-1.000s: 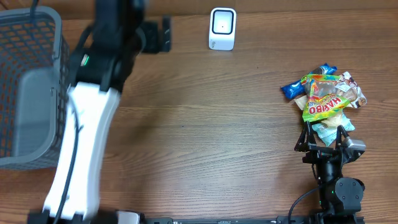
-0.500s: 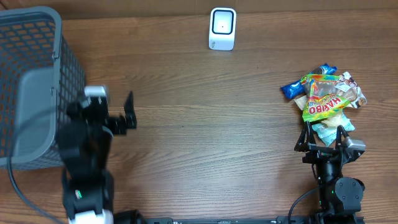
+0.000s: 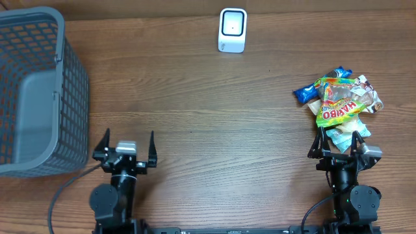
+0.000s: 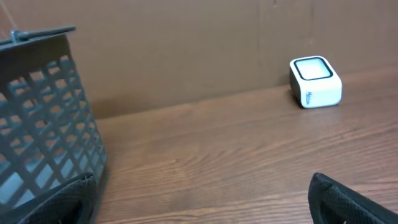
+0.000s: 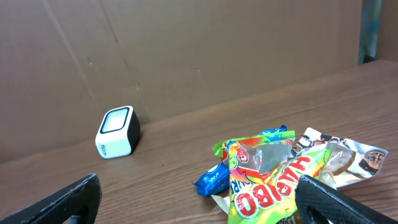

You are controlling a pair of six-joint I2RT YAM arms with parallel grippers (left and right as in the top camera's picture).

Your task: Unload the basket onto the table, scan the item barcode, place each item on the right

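While the left claw (image 3: 128, 140) and right claw (image 3: 338, 139) are held wide apart and empty, the Haribo bag (image 3: 339, 109) is noted on the worktop (image 3: 214, 117) at right, atop a snack pile (image 3: 305, 95), just beyond the right claw, long axis slanting near-left to far-right, print upward.

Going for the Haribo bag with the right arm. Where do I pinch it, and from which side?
Likely its near edge, approached from the robot's side with the open right gripper. The Haribo bag lies label-up atop the other packets, so that edge is uncovered and thin; a top-down grab might catch packets beneath.
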